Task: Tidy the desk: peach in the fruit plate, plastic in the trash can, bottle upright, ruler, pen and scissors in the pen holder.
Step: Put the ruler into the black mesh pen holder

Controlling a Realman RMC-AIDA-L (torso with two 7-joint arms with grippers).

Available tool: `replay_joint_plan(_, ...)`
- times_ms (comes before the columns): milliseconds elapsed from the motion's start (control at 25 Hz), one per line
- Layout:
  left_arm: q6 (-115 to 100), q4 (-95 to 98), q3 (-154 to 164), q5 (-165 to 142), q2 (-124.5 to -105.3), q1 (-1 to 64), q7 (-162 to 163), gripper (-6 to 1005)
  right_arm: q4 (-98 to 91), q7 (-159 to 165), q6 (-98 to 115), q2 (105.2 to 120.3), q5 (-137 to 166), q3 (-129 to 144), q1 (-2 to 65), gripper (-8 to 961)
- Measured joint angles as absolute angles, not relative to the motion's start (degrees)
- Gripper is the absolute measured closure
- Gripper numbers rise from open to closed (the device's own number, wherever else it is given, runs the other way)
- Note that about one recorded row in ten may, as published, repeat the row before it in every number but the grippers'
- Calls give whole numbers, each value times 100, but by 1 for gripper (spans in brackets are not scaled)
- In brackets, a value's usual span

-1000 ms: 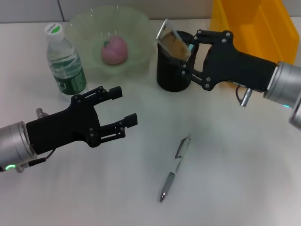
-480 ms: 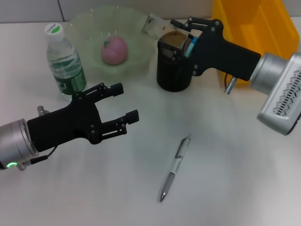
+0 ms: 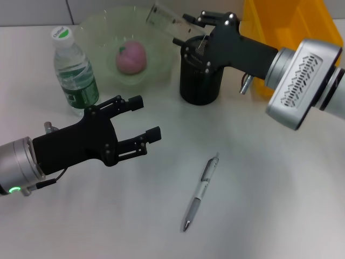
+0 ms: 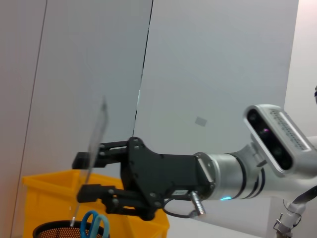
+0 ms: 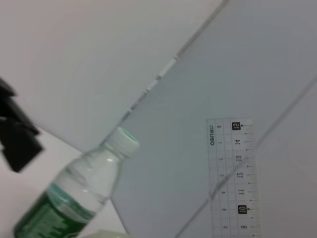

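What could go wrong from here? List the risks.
1. The right gripper holds the clear ruler tilted over the black mesh pen holder; released like this, it may catch the rim or tip the holder.
2. The ruler's free end overhangs the fruit plate and could fall in.
3. The pen lies unpicked; the left gripper hovers open.

Right hand (image 3: 190, 33) clamped, raised; left hand (image 3: 141, 120) spread, raised too.

Pink peach (image 3: 131, 57) in pale-green plate (image 3: 97, 29), black mesh holder (image 3: 200, 83), yellow bin (image 3: 291, 27), clear ruler (image 3: 171, 22) w/ black marks, white tabletop (image 3: 269, 189).
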State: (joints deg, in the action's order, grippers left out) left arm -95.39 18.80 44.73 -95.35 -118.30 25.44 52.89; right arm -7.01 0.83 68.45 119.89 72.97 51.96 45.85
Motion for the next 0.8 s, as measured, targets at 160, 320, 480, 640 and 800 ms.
replay_joint_plan(160, -9561, 1880, 4473, -9536, -11830, 2538, 5278, 202, -483, 137, 6652, 11988, 6967, 5158, 4698, 562)
replay_joint_plan(320, -9583, 1881, 4473, -9536, -11830, 2532, 5247, 202, -363, 498, 6444, 11988, 6784, 5157, 4768, 545)
replay_joint_plan(480, -9593, 1881, 4473, -9537, -11830, 2534, 5234, 202, -360, 1255, 6355, 11988, 6778, 5158, 4784, 529)
replay_joint_plan(640, -9636, 1902, 4473, -9537, -11830, 2537, 5225, 202, -379, 2167, 6340, 11988, 6776, 5159, 4794, 512)
replay_joint_plan(800, -9679, 1916, 4477, -9536, -11830, 2538, 5222, 202, -371, 2510, 6316, 11988, 6776, 5119, 4768, 495)
